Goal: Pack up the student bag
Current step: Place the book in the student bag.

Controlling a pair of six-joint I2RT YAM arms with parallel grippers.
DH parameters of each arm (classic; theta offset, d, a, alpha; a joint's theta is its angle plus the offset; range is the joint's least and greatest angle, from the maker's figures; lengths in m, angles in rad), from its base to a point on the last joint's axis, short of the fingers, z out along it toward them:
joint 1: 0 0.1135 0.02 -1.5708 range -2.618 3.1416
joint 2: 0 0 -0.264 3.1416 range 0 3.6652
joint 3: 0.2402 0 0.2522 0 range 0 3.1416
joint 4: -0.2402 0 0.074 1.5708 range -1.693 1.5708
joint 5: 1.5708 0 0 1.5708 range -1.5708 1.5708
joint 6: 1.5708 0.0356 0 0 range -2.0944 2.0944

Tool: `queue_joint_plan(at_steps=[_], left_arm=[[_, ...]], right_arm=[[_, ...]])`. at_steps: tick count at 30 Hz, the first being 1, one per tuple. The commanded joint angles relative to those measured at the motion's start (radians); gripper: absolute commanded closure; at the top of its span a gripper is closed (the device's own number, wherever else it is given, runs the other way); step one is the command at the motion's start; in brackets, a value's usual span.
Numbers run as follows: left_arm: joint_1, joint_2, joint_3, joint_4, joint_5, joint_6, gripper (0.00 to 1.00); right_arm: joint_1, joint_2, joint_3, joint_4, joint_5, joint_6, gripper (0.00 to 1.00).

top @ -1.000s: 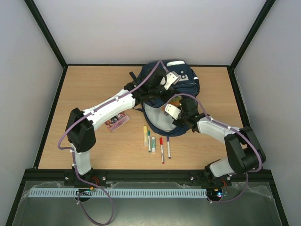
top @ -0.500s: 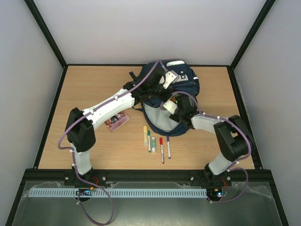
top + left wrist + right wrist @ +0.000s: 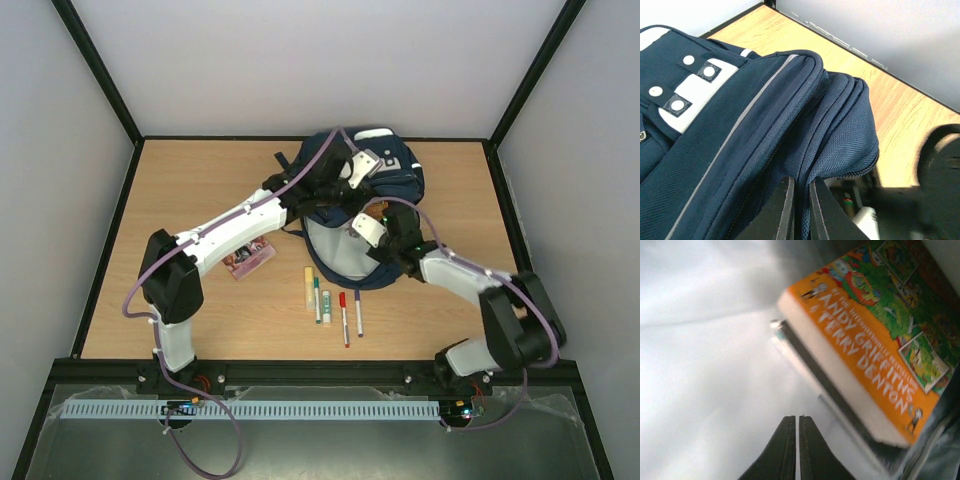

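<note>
The student bag (image 3: 397, 165) is a navy backpack lying at the back middle of the table, its main compartment open towards me. My left gripper (image 3: 340, 190) is shut on a fold of the bag's navy fabric at the zip edge (image 3: 800, 192) and holds the opening up. My right gripper (image 3: 361, 226) is inside the opening, shut and empty (image 3: 798, 418), just above the pale grey lining (image 3: 715, 365). An orange book (image 3: 865, 355) lies in the bag to the right of the fingers, on top of a thinner dark-edged item.
Several pens and markers (image 3: 318, 298) and a red pen (image 3: 343, 318) lie in a row on the table in front of the bag. A small patterned pouch (image 3: 250, 260) lies beside the left forearm. Black frame rails edge the table.
The right arm pushed deeper into the bag with its elbow folded, then drew back a little. The left gripper has kept its hold on the bag.
</note>
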Motion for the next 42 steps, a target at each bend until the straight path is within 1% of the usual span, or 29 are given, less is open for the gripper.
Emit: queue_joint_plan(at_steps=[1, 4, 6, 9, 11, 15, 18, 20, 22, 23, 24, 25, 26, 27, 28, 29, 30, 33, 34, 36, 38, 42], left_arm=[[-0.004, -0.042, 0.035, 0.045, 0.008, -0.013, 0.98], [-0.003, -0.027, 0.035, 0.043, 0.008, -0.016, 0.98], [-0.002, -0.014, 0.038, 0.042, 0.006, -0.018, 0.98], [-0.003, 0.015, 0.045, 0.034, 0.003, -0.027, 0.97], [-0.003, 0.038, 0.045, 0.032, 0.006, -0.036, 0.96], [-0.003, 0.095, 0.042, 0.032, 0.043, -0.072, 0.95], [-0.004, 0.132, 0.03, 0.041, 0.075, -0.104, 0.92], [-0.004, 0.15, 0.014, 0.053, 0.09, -0.125, 0.89], [-0.004, 0.165, 0.005, 0.06, 0.102, -0.142, 0.86], [-0.004, 0.175, 0.007, 0.058, 0.108, -0.151, 0.84], [-0.004, 0.178, 0.012, 0.053, 0.111, -0.159, 0.79], [-0.004, 0.177, 0.017, 0.042, 0.115, -0.166, 0.71], [-0.004, 0.173, 0.021, 0.028, 0.12, -0.169, 0.63], [-0.004, 0.16, 0.02, 0.015, 0.124, -0.171, 0.58], [-0.004, 0.143, 0.018, 0.005, 0.121, -0.172, 0.55], [-0.004, 0.123, 0.015, -0.007, 0.112, -0.176, 0.52], [-0.003, 0.097, 0.009, -0.018, 0.109, -0.177, 0.49], [-0.003, 0.012, -0.024, -0.041, 0.096, -0.183, 0.43], [-0.003, -0.023, -0.05, -0.045, 0.095, -0.185, 0.41], [-0.002, -0.093, -0.101, -0.049, 0.085, -0.187, 0.37], [-0.002, -0.171, -0.168, -0.041, 0.069, -0.184, 0.35], [0.012, -0.33, -0.307, -0.024, -0.042, -0.205, 0.31]], right_arm=[[-0.001, -0.247, -0.048, -0.247, -0.214, 0.024, 0.96], [-0.001, -0.439, -0.074, -0.4, -0.293, 0.031, 0.91], [-0.001, -0.505, -0.052, -0.529, -0.331, 0.044, 0.87], [-0.002, -0.57, -0.008, -0.653, -0.35, 0.121, 0.86], [-0.002, -0.607, 0.041, -0.731, -0.394, 0.17, 0.86], [-0.004, -0.637, 0.191, -0.827, -0.5, 0.272, 0.86], [-0.005, -0.64, 0.302, -0.86, -0.536, 0.337, 0.85], [-0.006, -0.64, 0.357, -0.849, -0.513, 0.389, 0.84], [-0.016, -0.638, 0.371, -0.815, -0.452, 0.434, 0.79], [-0.023, -0.638, 0.367, -0.792, -0.413, 0.448, 0.77], [-0.03, -0.637, 0.355, -0.764, -0.357, 0.462, 0.74], [-0.035, -0.638, 0.335, -0.724, -0.284, 0.487, 0.65], [-0.039, -0.643, 0.304, -0.67, -0.17, 0.518, 0.5], [-0.047, -0.651, 0.272, -0.62, -0.074, 0.548, 0.42], [-0.059, -0.66, 0.237, -0.575, 0.011, 0.555, 0.37], [-0.072, -0.67, 0.206, -0.543, 0.065, 0.562, 0.33], [-0.086, -0.679, 0.183, -0.524, 0.084, 0.567, 0.32], [-0.113, -0.724, 0.113, -0.488, 0.02, 0.583, 0.3], [-0.121, -0.739, 0.087, -0.473, -0.005, 0.589, 0.28], [-0.137, -0.757, 0.043, -0.452, -0.053, 0.585, 0.28], [-0.14, -0.764, 0.011, -0.435, -0.063, 0.578, 0.27], [-0.143, -0.739, -0.009, -0.429, -0.163, 0.582, 0.27]])
